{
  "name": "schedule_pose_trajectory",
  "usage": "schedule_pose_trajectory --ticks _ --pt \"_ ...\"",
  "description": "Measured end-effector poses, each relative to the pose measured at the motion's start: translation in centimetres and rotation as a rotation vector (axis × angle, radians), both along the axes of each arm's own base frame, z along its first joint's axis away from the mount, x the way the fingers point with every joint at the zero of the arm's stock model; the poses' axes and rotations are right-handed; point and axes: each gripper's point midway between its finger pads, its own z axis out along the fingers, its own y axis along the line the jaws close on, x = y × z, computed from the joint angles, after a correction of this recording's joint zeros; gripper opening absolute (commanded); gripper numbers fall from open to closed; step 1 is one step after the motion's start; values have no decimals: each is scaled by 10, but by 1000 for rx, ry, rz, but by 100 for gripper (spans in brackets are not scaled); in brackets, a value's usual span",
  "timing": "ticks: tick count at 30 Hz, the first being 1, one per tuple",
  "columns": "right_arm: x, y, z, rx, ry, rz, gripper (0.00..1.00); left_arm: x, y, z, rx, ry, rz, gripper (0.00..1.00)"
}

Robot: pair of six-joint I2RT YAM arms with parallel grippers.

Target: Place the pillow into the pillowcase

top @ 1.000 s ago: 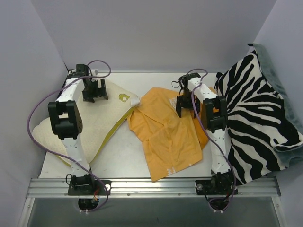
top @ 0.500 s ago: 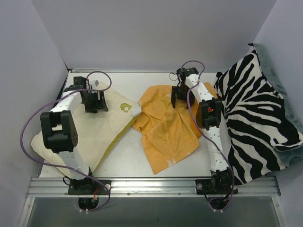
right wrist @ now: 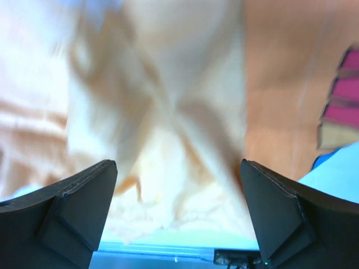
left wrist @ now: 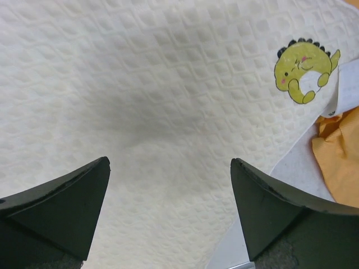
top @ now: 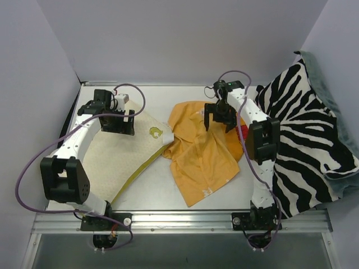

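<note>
At the near edge, the two arms are bolted to a metal rail (top: 179,221). Just past it, on the left of the table (top: 151,190), the pillow (top: 112,159) is laid flat. Part of it is hidden under the left arm. A yellow-green edge is seen along its right side. The pillowcase (top: 202,159) is spread in the middle of the table, all crumpled, with orange cloth up. The pillow is not inside it. The pillow's right corner is touching the pillowcase's left edge, and a little yellow dinosaur (left wrist: 305,70) is printed near that corner.

Farther back, the left pincer (top: 116,120) is held over the far part of the pillow, pointed down. Its fingers are spread wide and nothing is held between them. Mostly bumpy pillow is seen below. Whether the pillow is touched cannot be told.

The right pincer (top: 220,116) is held over the far part of the pillowcase. Its fingers are spread wide too, and nothing is gripped. The cloth below is blurred in the wrist view. A red patch (top: 242,132) is seen just right of this pincer.

On the far right, a zebra cushion (top: 303,134) is leaned against the wall, well apart from the pillow.
</note>
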Motion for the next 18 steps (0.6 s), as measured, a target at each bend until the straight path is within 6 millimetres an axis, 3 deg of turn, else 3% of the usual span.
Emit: schedule_pose_trajectory --ticks 3,5,7,10,12,14,18 --pt "-32 18 14 28 20 57 96 14 4 13 51 -32 1 97" --pt "-51 37 12 46 50 113 95 28 3 20 86 -59 -5 97" --pt "-68 55 -1 53 102 167 95 39 -2 16 109 -58 -22 97" --pt "-96 69 -36 36 222 220 95 41 -6 -7 137 2 -49 97" --pt "-115 62 -61 -6 326 214 95 39 -4 -20 147 40 -59 97" --pt "-133 46 -63 -36 407 186 96 36 -2 -27 155 59 -69 97" --pt "-144 14 -63 -62 465 120 97 25 0 -42 157 94 -98 97"
